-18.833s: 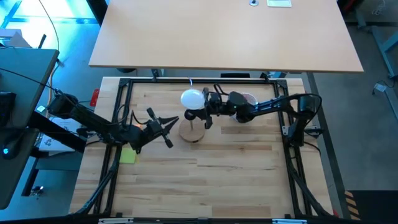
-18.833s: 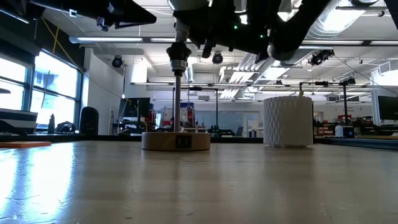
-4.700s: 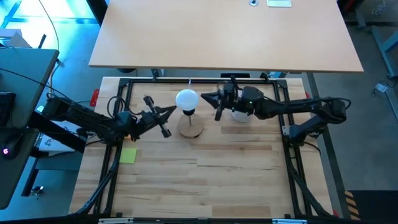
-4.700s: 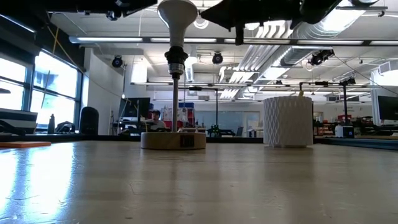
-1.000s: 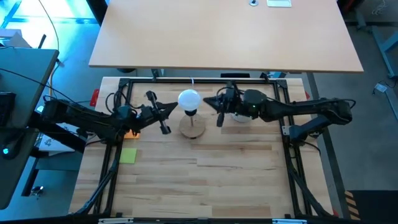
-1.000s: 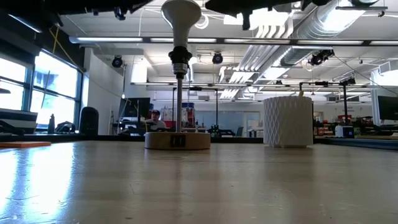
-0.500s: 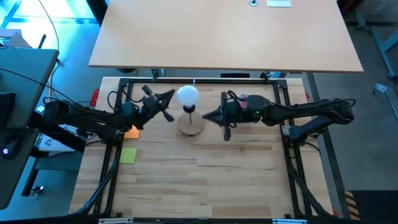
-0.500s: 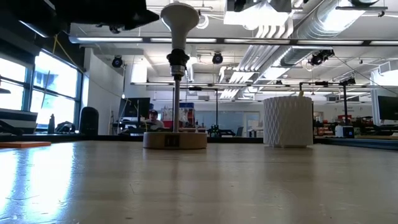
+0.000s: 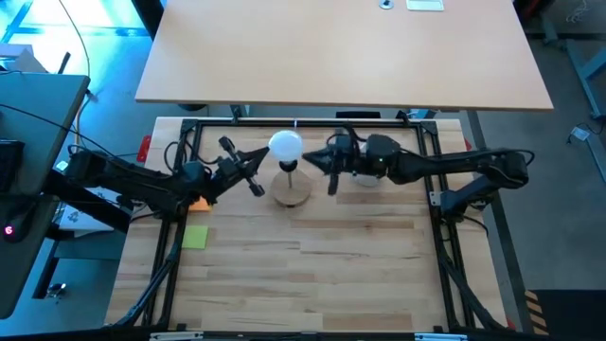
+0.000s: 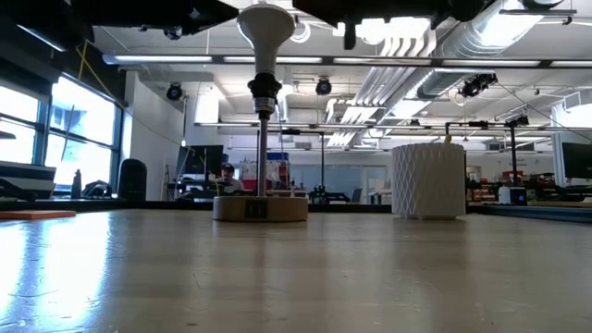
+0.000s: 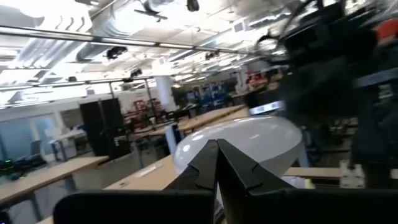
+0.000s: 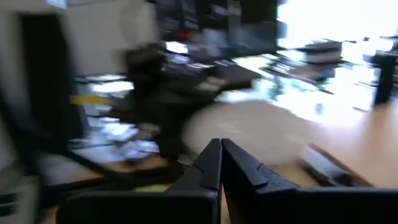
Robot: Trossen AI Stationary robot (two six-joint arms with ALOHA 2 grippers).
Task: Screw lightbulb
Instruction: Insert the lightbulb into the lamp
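White lightbulb (image 9: 285, 145) sat atop the post of the wooden base (image 9: 292, 192), mid-table. Left gripper (image 9: 262, 154) & right gripper (image 9: 307, 162) flanked it close, both w/ fingers closed, holding nothing.

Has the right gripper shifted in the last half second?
Yes. The right gripper moved toward the table's far edge, from beside the wooden base up level with the lightbulb.

The table (image 9: 312, 256) is pale planked wood with a soft sheen. The bulb (image 9: 285, 146) looks smooth frosted white; its base (image 9: 293, 194) is light wood. The cup (image 10: 427, 180) is ribbed matt white.
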